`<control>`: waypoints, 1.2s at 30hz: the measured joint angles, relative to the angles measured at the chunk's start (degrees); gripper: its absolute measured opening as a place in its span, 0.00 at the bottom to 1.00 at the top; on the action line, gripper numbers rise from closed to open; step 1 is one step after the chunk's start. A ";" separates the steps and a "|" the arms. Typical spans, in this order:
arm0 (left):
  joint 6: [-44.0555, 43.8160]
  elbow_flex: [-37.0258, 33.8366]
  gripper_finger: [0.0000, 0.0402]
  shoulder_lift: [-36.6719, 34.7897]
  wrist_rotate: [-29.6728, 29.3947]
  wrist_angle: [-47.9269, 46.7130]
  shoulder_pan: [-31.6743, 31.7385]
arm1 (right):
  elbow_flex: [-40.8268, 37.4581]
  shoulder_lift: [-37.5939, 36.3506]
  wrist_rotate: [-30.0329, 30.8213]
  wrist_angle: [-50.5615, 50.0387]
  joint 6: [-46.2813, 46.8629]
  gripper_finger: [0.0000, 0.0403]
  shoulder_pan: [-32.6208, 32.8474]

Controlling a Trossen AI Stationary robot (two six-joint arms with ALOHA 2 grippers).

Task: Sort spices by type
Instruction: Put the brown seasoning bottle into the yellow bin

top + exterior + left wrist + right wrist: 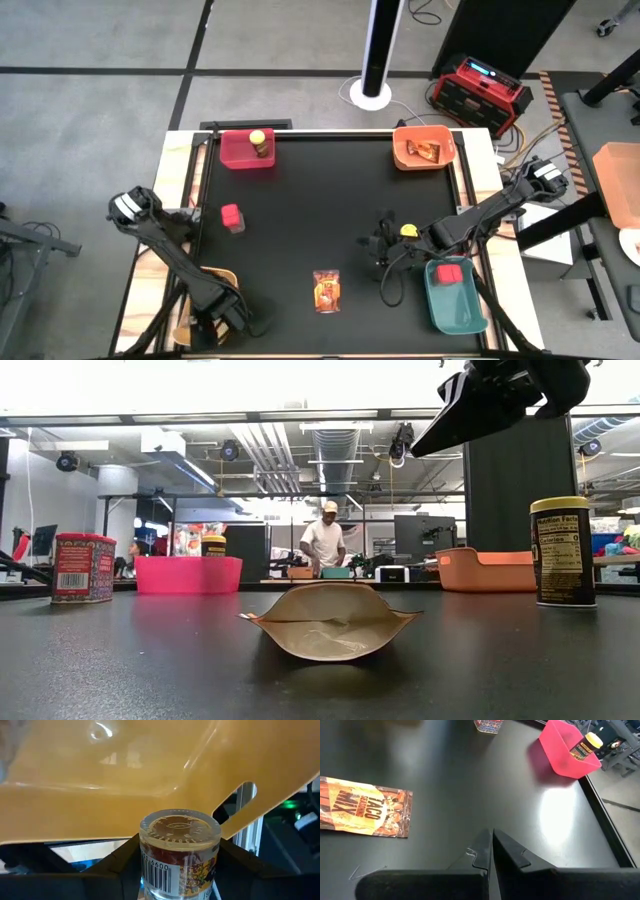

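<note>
My left gripper (220,305) is at the near left over the yellow bin (222,277), shut on a tiny round jar (180,850) with a clear base. My right gripper (492,836) hangs shut above the table right of centre (381,250), touching nothing. A yellow-lidded dark jar (408,230) stands upright on the table beside the right arm. A red blocky container (232,217) stands at the left. An orange-brown packet (327,290) lies flat near the front. My left gripper pinches the tiny jar by its clear side wall (150,870), near the base, between its two fingers (122,865). The jar's base (179,826) faces the wrist camera. The jar is in front of the yellow bin's wall (150,770); whether it rests on the bin I cannot tell.
A pink-red bin (240,152) at the far left holds a yellow-lidded jar (260,143). An orange bin (405,152) at the far right holds a packet (423,151). A teal bin (455,305) at the near right holds a red container (450,273).
</note>
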 joint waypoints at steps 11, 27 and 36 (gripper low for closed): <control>8.04 -0.04 0.46 5.19 0.70 -1.86 2.20 | -0.13 0.00 0.00 0.05 0.57 0.02 0.26; 9.22 0.15 0.56 6.81 1.10 -5.67 2.43 | -0.14 0.00 -0.02 0.03 1.62 0.02 1.27; 9.88 4.06 0.55 4.42 -8.60 -11.51 2.38 | -0.14 0.00 -0.02 0.03 2.02 0.02 1.75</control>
